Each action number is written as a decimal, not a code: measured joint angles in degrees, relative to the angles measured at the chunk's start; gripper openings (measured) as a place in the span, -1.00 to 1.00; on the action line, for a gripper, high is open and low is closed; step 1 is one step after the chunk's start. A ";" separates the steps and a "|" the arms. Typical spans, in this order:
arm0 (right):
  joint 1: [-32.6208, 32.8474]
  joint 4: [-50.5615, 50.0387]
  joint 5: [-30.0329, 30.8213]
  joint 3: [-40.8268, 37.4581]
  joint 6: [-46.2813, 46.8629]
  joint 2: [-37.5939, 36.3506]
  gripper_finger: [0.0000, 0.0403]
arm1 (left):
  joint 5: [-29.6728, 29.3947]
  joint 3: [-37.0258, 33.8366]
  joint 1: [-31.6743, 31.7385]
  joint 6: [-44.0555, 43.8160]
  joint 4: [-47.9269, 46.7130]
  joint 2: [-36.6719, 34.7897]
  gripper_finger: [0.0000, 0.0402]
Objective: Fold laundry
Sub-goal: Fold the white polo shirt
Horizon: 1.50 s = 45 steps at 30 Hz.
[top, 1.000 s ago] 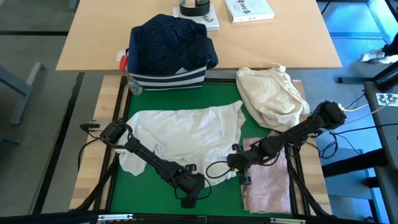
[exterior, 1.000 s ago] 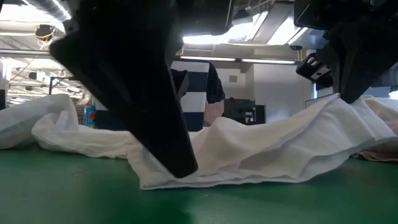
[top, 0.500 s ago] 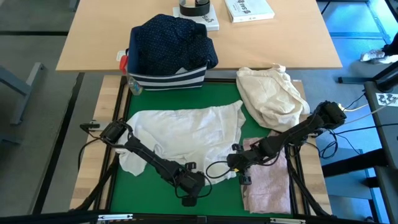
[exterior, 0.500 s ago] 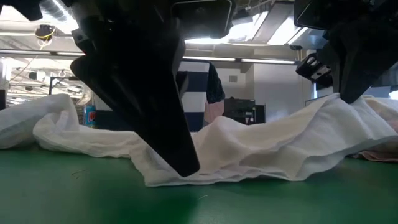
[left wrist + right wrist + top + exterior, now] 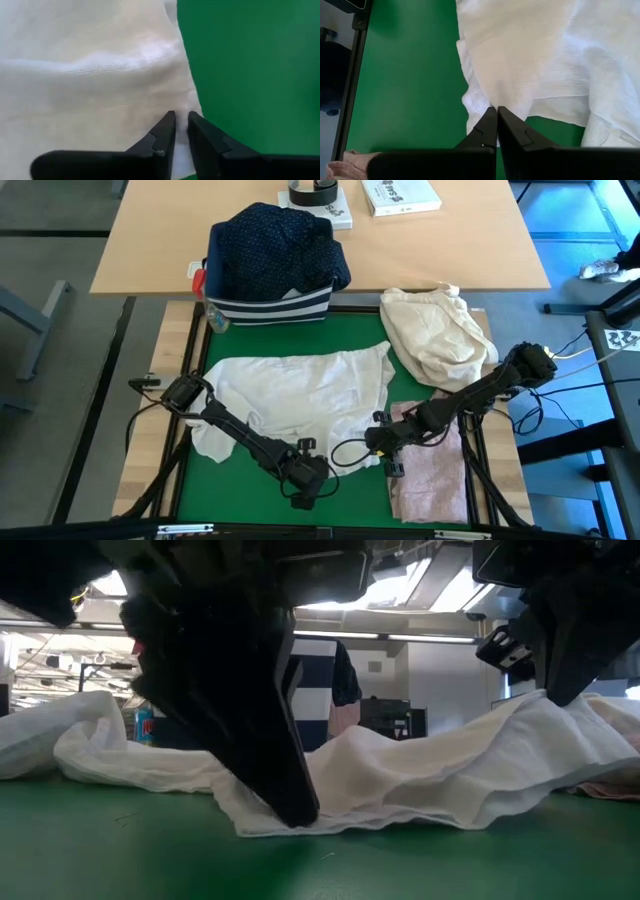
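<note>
Both grippers [image 5: 305, 472] [image 5: 377, 442] on white shirt [image 5: 300, 385]

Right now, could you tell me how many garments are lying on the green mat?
3: the white shirt spread across the middle, the pale pink top at the near right corner, the cream bundle at the back right; others may be hidden.

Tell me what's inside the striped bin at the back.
The navy dotted shirt fills the bin, heaped above its rim and spilling over the sides. Anything beneath it inside the bin is covered, so I can't say what else is there.
</note>
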 joint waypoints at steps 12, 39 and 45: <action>0.01 -0.50 -0.02 1.27 -0.02 -0.17 -0.97 | 1.03 -0.07 -0.73 1.25 -2.89 -3.24 -0.97; 0.85 -2.76 -3.08 5.20 21.44 1.79 -0.81 | -4.10 -0.02 -6.02 -2.08 -12.17 -12.28 -0.97; 0.85 -2.61 -4.49 5.18 19.97 1.88 -0.33 | -4.15 -0.02 -6.02 -2.42 -12.16 -12.28 -0.97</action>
